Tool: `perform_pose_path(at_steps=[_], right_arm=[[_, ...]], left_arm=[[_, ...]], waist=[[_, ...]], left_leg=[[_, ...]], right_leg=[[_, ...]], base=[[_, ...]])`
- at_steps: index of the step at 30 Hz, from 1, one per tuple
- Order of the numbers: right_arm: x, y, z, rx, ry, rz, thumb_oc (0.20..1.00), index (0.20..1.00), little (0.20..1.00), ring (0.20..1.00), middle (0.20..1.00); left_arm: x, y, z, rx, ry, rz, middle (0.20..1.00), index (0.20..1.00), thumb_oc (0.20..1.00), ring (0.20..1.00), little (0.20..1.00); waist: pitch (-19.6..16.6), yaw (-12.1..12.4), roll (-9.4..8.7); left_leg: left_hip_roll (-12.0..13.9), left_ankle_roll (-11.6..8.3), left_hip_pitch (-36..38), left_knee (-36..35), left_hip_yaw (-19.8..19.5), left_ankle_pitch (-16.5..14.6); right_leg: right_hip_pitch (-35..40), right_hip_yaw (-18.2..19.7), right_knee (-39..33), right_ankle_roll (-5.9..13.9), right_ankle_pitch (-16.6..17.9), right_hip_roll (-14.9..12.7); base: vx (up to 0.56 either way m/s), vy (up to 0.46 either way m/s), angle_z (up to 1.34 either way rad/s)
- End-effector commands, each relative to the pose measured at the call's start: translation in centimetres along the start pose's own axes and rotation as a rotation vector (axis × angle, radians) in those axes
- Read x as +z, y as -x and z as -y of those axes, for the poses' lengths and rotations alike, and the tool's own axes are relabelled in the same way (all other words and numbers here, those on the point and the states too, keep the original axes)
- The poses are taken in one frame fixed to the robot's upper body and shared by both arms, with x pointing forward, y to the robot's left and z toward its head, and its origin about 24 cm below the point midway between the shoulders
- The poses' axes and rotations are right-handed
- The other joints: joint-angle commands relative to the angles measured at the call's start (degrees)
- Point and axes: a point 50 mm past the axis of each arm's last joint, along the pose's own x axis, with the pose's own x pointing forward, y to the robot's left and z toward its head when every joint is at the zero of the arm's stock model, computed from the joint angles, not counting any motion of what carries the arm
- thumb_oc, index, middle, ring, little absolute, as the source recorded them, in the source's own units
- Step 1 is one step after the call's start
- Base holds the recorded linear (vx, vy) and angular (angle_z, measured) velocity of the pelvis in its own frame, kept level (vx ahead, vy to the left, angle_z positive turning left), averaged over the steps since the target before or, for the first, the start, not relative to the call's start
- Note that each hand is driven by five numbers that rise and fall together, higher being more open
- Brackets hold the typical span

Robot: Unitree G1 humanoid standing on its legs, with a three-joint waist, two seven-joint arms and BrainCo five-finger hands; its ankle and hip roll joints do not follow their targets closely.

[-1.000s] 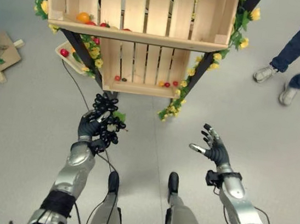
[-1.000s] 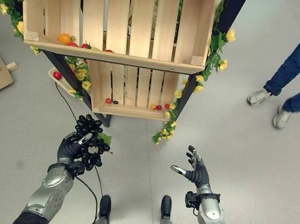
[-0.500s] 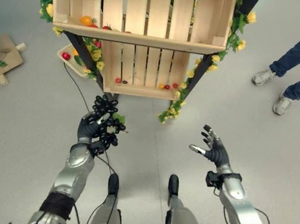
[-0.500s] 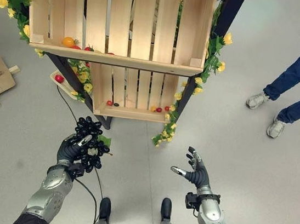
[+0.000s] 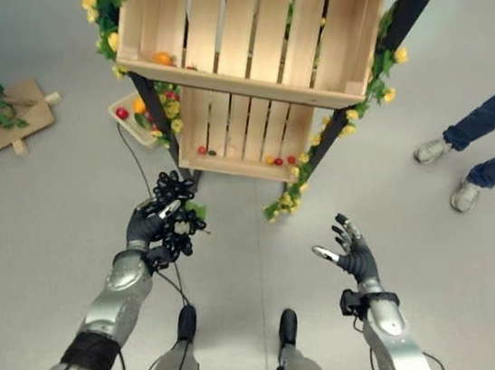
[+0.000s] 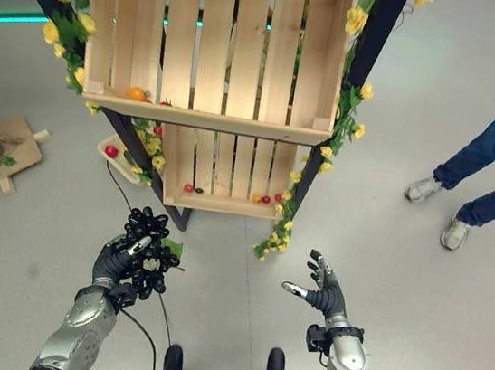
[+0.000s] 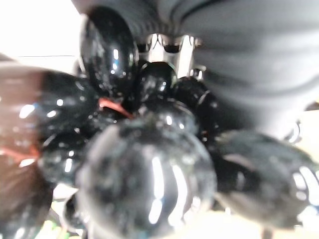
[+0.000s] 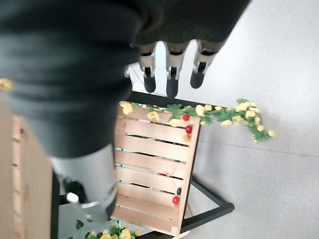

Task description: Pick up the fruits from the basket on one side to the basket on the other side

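Note:
My left hand [image 5: 145,223] is shut on a bunch of black grapes [image 5: 174,212] with a green leaf, held above the floor in front of the wooden stand; the grapes [image 7: 144,159] press close against the hand in the left wrist view. My right hand [image 5: 354,256] hangs open and empty to the right, its fingers [image 8: 169,74] straight. The upper crate [image 5: 243,80] holds an orange [image 5: 161,58] and red fruit at its left. The lower crate [image 5: 232,160] holds several small red and dark fruits [image 5: 273,160].
A black frame with yellow flower garlands [image 5: 296,196] carries the crates. A small tray with red fruit [image 5: 123,114] lies on the floor left of it. A wooden board with leaves [image 5: 1,112] lies far left. A person's legs and shoes [image 5: 451,166] stand at the right.
The camera has shifted, so the stand sits lower and more to the right in view. My left hand still holds the grapes; my right hand stays open.

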Motion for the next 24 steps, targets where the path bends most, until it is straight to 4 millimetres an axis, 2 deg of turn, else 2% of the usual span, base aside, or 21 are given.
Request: perform_pose_path(at_steps=[1,3,8,11,24], right_arm=[[0.1,0.6,1.3,-0.060,0.018,0.022,1.000,1.000,1.000,1.000,1.000],[-0.3,0.8,1.8,-0.083,0.024,0.003,1.000,1.000,1.000,1.000,1.000],[-0.9,1.3,2.3,-0.101,0.032,-0.018,1.000,1.000,1.000,1.000,1.000],[-1.1,1.4,2.5,-0.104,0.040,-0.029,1.000,1.000,1.000,1.000,1.000],[-1.2,1.2,2.5,-0.088,0.053,-0.031,1.000,1.000,1.000,1.000,1.000]], left_arm=[[3.2,0.0,0.5,-0.068,0.042,0.156,0.200,0.200,0.200,0.200,0.200],[3.9,1.0,0.6,-0.114,0.062,0.197,0.200,0.200,0.200,0.200,0.200],[4.6,2.4,0.4,-0.163,0.074,0.232,0.200,0.200,0.200,0.200,0.200],[5.7,3.1,0.5,-0.196,0.080,0.281,0.200,0.200,0.200,0.200,0.200],[10.7,5.2,0.4,-0.261,0.076,0.505,0.200,0.200,0.200,0.200,0.200]], waist=[[-4.3,0.4,-1.03],[-5.1,1.0,-0.65],[-6.0,1.9,-0.27],[-6.8,2.6,-0.01],[-8.6,4.8,0.23]], left_leg=[[0.2,1.17,-2.0,0.0,-2.1,-1.9],[0.0,1.37,-1.4,0.0,-2.4,-2.1],[-0.2,1.61,-1.0,0.0,-3.1,-2.3],[-0.2,1.60,-0.8,0.0,-3.6,-2.2],[0.0,1.07,0.2,0.0,-5.3,-2.0]], right_leg=[[3.4,-1.4,0.5,2.22,-4.4,-2.2],[4.3,-2.0,0.5,2.17,-4.8,-2.2],[5.1,-2.8,0.5,2.15,-5.3,-2.1],[5.7,-3.4,0.5,2.09,-5.6,-1.9],[8.3,-5.3,0.5,1.51,-6.8,-1.0]], base=[[0.03,-0.018,0.08],[0.03,-0.021,0.08],[0.00,-0.012,0.04],[0.01,-0.032,0.14],[0.00,-0.035,0.11]])
